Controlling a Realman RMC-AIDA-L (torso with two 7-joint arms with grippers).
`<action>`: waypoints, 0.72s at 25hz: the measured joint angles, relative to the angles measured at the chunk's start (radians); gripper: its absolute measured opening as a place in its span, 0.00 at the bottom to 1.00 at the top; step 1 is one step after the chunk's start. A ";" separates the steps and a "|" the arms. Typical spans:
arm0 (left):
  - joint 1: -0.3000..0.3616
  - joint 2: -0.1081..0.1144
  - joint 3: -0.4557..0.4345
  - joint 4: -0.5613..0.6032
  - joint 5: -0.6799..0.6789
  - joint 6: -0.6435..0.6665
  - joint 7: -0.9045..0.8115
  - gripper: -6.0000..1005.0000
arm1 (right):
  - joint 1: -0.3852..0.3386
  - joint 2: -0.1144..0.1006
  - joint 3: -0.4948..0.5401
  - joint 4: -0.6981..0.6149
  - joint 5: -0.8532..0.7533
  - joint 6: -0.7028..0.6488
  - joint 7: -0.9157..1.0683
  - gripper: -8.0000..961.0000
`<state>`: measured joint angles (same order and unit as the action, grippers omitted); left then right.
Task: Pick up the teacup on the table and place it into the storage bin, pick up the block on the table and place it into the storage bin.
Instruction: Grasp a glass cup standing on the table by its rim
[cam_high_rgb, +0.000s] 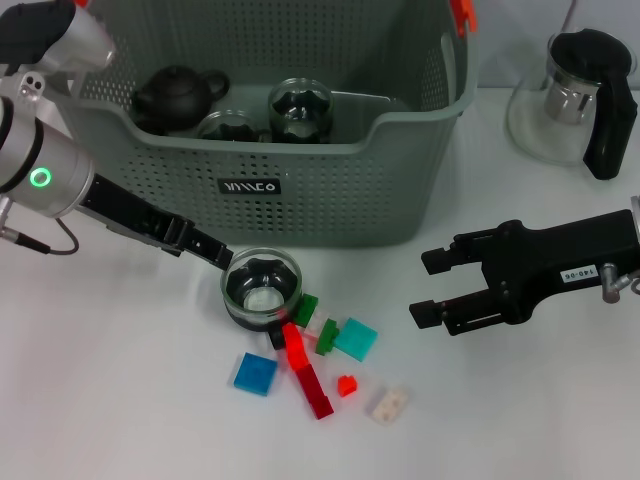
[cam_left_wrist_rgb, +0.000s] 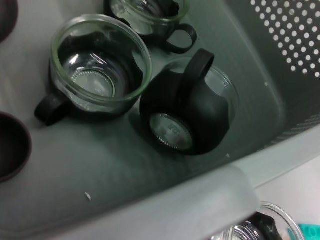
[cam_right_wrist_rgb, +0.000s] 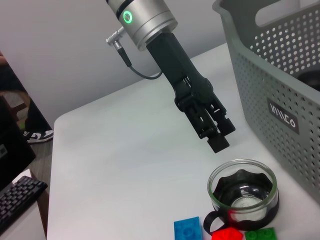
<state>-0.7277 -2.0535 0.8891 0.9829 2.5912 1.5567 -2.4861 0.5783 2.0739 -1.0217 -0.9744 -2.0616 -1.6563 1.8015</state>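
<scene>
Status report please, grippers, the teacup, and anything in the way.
Left gripper above glass teacup with black holder, holding nothing. Right gripper open, off to the side. Cup on table before grey-green perforated storage bin. Coloured plastic blocks crowd the cup.

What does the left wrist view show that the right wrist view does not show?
Only the left wrist view shows the inside of the storage bin: an upright glass teacup and a tipped teacup beside it. Only the right wrist view shows the left gripper above the table, the bin's black label and a blue block. Both show the bin and the teacup on the table.
</scene>
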 joint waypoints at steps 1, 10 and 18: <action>0.002 -0.001 0.001 0.000 0.000 -0.004 0.001 0.79 | 0.000 0.000 0.000 0.000 0.000 0.000 0.000 0.86; 0.018 -0.015 0.025 -0.024 0.002 -0.043 0.002 0.79 | 0.000 0.000 0.011 0.000 0.000 0.000 -0.002 0.86; 0.021 -0.042 0.039 -0.027 0.003 -0.078 0.009 0.79 | 0.000 0.001 0.011 0.000 0.000 -0.001 -0.003 0.86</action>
<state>-0.7064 -2.0954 0.9285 0.9556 2.5940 1.4791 -2.4774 0.5782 2.0752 -1.0105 -0.9740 -2.0616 -1.6568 1.7986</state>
